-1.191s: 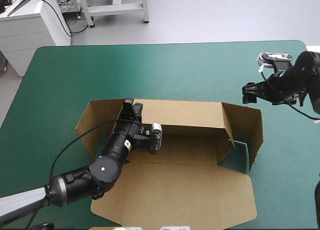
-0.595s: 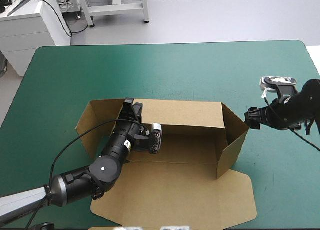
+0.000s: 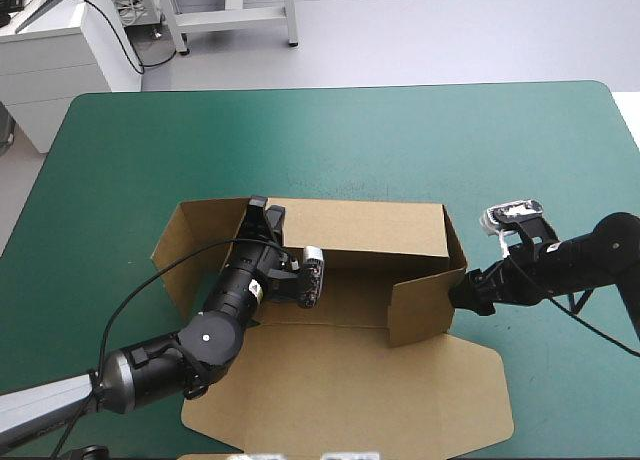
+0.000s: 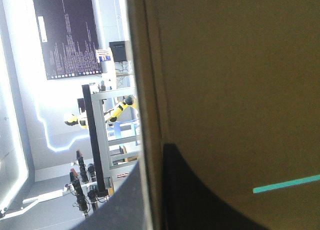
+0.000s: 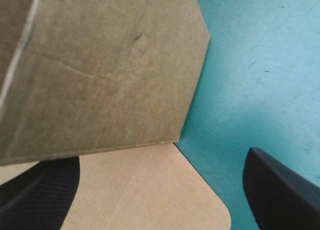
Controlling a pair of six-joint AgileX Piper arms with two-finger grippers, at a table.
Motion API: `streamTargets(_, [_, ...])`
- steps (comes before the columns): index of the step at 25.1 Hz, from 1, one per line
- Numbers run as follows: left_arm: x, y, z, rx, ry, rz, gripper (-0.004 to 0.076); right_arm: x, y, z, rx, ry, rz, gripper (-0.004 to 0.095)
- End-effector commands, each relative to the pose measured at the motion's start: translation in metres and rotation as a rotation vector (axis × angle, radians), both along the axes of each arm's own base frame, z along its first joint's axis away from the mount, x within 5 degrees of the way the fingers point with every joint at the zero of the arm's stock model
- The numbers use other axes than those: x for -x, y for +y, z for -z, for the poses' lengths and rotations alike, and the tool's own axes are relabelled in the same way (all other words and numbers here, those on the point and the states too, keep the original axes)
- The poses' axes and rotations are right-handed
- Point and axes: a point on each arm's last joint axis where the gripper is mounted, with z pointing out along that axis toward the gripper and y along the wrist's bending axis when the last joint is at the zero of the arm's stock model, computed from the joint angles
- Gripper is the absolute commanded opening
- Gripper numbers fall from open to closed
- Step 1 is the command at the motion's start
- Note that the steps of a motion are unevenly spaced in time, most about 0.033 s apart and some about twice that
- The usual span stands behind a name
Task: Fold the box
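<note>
The two broad black fingers [image 4: 200, 200] of the left gripper [image 3: 265, 218] are pressed all but together, one on each face of a thin upright sheet of brown board whose edge runs straight up between them (only the board keeps them apart). That sheet is the raised back wall [image 3: 360, 228] of the brown cut-board box [image 3: 350, 280], and the left gripper pinches it near its left end, reaching up from inside the box with its arm lying across the floor panel. The black fingers [image 5: 280, 190] of the right gripper [image 3: 462, 292] stand wide apart with nothing held between them; ahead of them rises the outer face of the brown end flap [image 5: 100, 70], its corner cut at a slant. In the high view the right gripper's tip sits right against this flap at the box's right end, and the flap [image 3: 420, 305] stands upright, swung inward across the floor panel so that it angles in from the back wall's right corner. At the left end a second flap [image 3: 180, 250] leans outward. The lid [image 3: 350, 380] lies flat on the teal-green cover [image 3: 300, 140], stretching from the floor panel toward the table's near edge, its rounded corner just under the right gripper. The box sits a little nearer the table's near edge than its far one, roughly midway between left and right.
</note>
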Motion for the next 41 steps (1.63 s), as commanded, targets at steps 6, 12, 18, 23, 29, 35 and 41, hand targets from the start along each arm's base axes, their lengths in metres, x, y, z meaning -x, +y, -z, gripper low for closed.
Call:
streamTargets(6, [0.002, 0.003, -0.017, 0.031, -0.060, -0.010, -0.0008, 0.003, 0.010, 0.003, -0.137, -0.112, -0.039, 0.0810])
streamTargets(12, [0.002, 0.003, -0.017, 0.031, -0.060, -0.010, -0.0008, 0.011, 0.011, -0.005, -0.150, -0.253, 0.008, 0.0810])
streamTargets(18, [0.002, 0.003, -0.017, 0.031, -0.060, -0.010, -0.0008, 0.031, 0.010, -0.002, -0.146, -0.322, 0.057, 0.0810])
streamTargets(23, [0.002, 0.003, -0.017, 0.031, -0.060, -0.010, -0.0008, 0.047, 0.009, 0.015, -0.134, -0.339, 0.080, 0.0807])
streamTargets(29, [0.002, 0.003, -0.017, 0.031, -0.060, -0.010, -0.0008, 0.043, 0.010, 0.015, -0.094, -0.410, 0.081, 0.0792])
streamTargets(35, [0.002, 0.003, -0.017, 0.031, -0.060, -0.010, -0.0008, 0.041, 0.030, 0.015, -0.032, -0.452, 0.068, 0.0793])
streamTargets(41, [0.002, 0.003, -0.017, 0.031, -0.060, -0.010, -0.0008, 0.042, 0.044, 0.012, -0.048, -0.492, 0.095, 0.0792])
